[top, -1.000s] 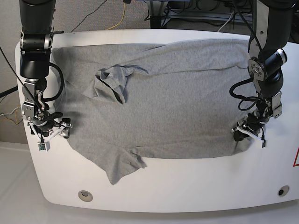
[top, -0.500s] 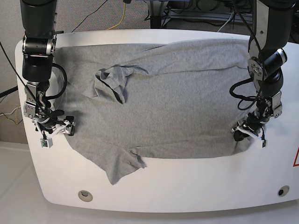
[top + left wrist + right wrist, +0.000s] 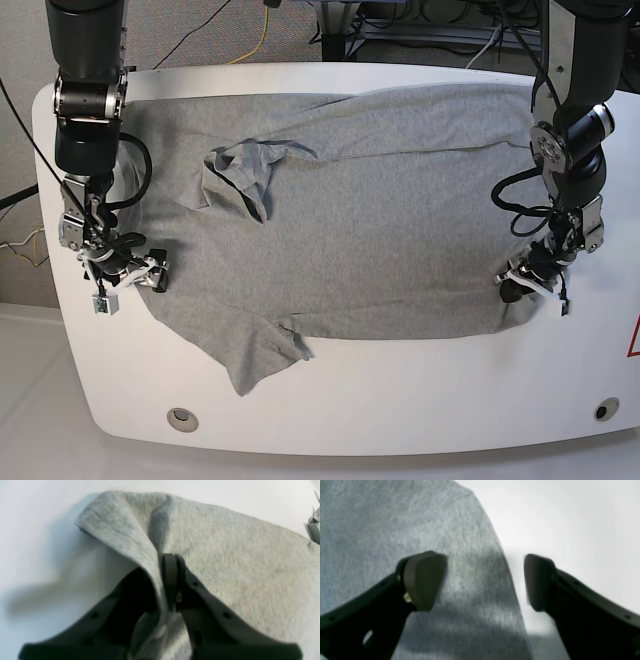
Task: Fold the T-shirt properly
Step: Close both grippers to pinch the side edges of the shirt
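Note:
The heather-grey T-shirt lies spread across the white table, with a bunched fold at upper left and a sleeve sticking out toward the front edge. My left gripper is at the shirt's front right corner. In the left wrist view it is shut on a raised ridge of the T-shirt. My right gripper is at the shirt's left edge. In the right wrist view it is open, with one finger over the T-shirt and the other over bare table.
Two round holes sit near the table's front edge. Cables and equipment legs lie on the floor behind the table. Bare table surface runs along the front, below the shirt.
My right gripper has moved down a little at the shirt's left edge. The left gripper and the shirt have stayed put.

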Available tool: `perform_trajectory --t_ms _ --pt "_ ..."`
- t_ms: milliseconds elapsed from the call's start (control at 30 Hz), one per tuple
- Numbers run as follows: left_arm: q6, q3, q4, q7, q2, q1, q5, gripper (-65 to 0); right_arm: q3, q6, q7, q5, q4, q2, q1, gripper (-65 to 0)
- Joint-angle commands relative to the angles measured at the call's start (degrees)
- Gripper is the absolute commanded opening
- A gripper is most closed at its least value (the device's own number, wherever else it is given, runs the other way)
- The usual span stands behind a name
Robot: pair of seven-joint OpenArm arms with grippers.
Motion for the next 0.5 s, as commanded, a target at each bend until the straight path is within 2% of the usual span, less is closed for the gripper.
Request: perform_trajectory --t_ms 0,467 --pt "-0.01 0.10 0.76 0.29 -0.59 -1.39 0.12 -58.6 0.24 0.31 0.63 0.74 0.71 0.92 1.65 -13.7" --pt "-0.01 0.10 0.76 0.29 -0.59 -1.39 0.12 -58.6 0.24 0.31 0.63 0.74 0.71 -2.86 0.33 -13.7"
